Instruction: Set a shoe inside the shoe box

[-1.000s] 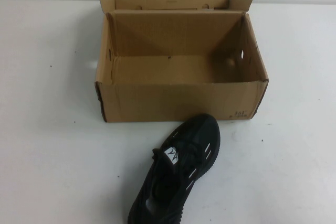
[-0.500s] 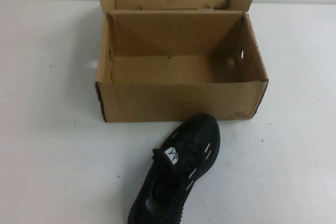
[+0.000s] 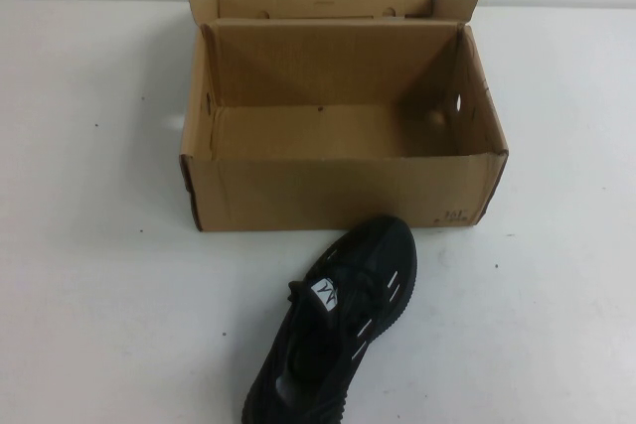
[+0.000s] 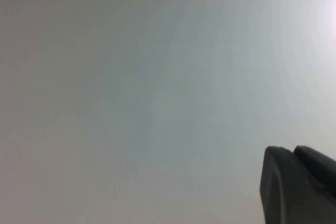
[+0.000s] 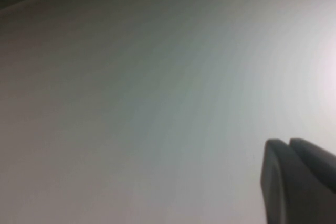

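- The shoe box (image 3: 338,191) is sitting open on the white tabletop (image 3: 89,275), toward the far side, with its flaps standing up at the back.
- The inside of the box is showing only bare brown cardboard (small holes are showing in its side walls).
- A small dark print is sitting near the front right corner of the box.
- The shoe (image 3: 338,330) is lying on the tabletop just in front of the box, outside it, close to the front wall but not touching it.
- Its toe is pointing toward the box and a bit to the right, and its heel is running off the near edge of the high view.
- The left gripper (image 4: 299,184) is showing only as a dark tip over a plain pale background in its wrist view, and I cannot tell how its jaws are standing.
- The right gripper (image 5: 299,179) is looking the same in its wrist view, a dark tip over a pale background, and I cannot tell about its jaws either.
- Neither gripper is showing in the high view.
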Available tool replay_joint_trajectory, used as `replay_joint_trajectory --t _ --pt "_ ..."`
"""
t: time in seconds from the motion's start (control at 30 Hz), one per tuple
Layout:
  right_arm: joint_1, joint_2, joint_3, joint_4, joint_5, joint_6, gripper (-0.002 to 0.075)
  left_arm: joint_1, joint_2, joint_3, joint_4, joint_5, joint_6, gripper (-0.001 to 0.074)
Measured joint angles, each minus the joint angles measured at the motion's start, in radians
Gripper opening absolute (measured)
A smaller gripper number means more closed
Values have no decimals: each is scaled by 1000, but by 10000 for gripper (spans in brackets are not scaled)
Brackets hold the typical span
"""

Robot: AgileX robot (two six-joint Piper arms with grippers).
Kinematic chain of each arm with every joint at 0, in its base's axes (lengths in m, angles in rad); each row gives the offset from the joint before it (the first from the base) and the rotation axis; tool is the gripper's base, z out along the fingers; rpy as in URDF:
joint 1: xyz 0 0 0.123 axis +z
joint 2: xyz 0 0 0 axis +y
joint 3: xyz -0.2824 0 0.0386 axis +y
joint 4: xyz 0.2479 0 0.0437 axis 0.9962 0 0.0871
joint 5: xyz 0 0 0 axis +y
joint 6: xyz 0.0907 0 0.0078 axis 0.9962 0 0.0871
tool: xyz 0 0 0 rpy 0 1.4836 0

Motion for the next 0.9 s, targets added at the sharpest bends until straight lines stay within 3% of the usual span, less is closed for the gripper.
replay_joint_trajectory --t 0.2,0.33,0.5,0.67,0.9 --pt "0 0 -20 19 -68 2 -17 0 0 -4 -65 -227 -64 -4" --pt "0 0 -182 65 38 76 -17 0 0 -99 -130 -224 -83 -4" --pt "0 9 -476 84 472 168 -17 0 -2 -346 -141 -25 -88 -4" --pt "0 150 -687 86 786 178 -17 0 61 -566 -141 248 -88 -4" --pt "0 460 -815 148 1145 180 -17 0 211 -638 -141 550 -88 -4"
